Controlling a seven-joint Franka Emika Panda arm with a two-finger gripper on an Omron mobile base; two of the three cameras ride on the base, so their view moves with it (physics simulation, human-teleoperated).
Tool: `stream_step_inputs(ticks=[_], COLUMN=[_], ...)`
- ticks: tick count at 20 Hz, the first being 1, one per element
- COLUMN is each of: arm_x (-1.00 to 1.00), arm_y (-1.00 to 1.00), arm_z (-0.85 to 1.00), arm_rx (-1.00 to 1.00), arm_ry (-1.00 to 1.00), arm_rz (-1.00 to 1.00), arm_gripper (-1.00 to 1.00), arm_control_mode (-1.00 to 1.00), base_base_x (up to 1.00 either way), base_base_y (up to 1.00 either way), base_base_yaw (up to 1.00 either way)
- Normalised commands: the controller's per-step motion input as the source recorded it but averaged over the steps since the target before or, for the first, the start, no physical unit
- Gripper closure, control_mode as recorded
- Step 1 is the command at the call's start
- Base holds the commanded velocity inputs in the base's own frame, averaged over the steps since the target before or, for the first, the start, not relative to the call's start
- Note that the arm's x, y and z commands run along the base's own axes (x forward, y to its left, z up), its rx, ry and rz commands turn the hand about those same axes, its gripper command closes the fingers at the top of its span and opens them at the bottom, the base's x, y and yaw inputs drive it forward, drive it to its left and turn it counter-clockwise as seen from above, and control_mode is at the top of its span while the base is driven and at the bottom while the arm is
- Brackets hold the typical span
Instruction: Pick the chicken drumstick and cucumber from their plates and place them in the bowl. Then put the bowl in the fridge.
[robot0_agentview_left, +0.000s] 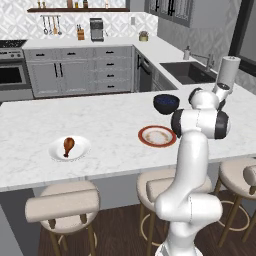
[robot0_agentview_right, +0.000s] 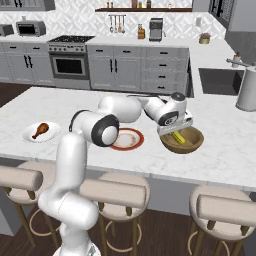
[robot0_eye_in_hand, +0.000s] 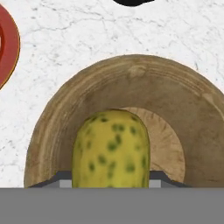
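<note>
Held over and partly into the round tan-brown bowl (robot0_eye_in_hand: 131, 87), wood-grained with a paler flat base: the cucumber (robot0_eye_in_hand: 111, 148), a blunt yellowish-green piece with dark green speckles, its near end cut off in the hand view. The gripper (robot0_agentview_right: 176, 131) hangs just over the bowl, and its fingers clasp the cucumber. On the marbled white counter (robot0_agentview_right: 220, 145) the red-rimmed plate (robot0_agentview_right: 127, 139) lies just beside the bowl; toward the far left edge, the glossy reddish-brown chicken drumstick (robot0_agentview_right: 40, 130) lies on the white plate (robot0_agentview_right: 27, 136).
</note>
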Motion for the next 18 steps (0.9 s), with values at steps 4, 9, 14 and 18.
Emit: stream_step_inputs(ticks=[4,9,14,18], arm_x=[0.16,-0.01,-0.26,-0.81], arm_y=[0.0,0.02,0.06,0.09], arm_z=[-0.14,0.0,0.1,0.55], arm_rx=[0.0,0.0,0.0,0.0], arm_ry=[-0.02,-0.02,-0.1,-0.05], arm_rz=[0.02,0.0,-0.01,-0.09], arm_gripper=[-1.0,-1.0,-1.0,-1.0], arm_control_mode=[-1.0,-1.0,-1.0,-1.0], base_base_x=[0.0,0.0,0.0,0.0], base_base_y=[0.0,0.0,0.0,0.0], base_base_yaw=[0.0,0.0,0.0,0.0])
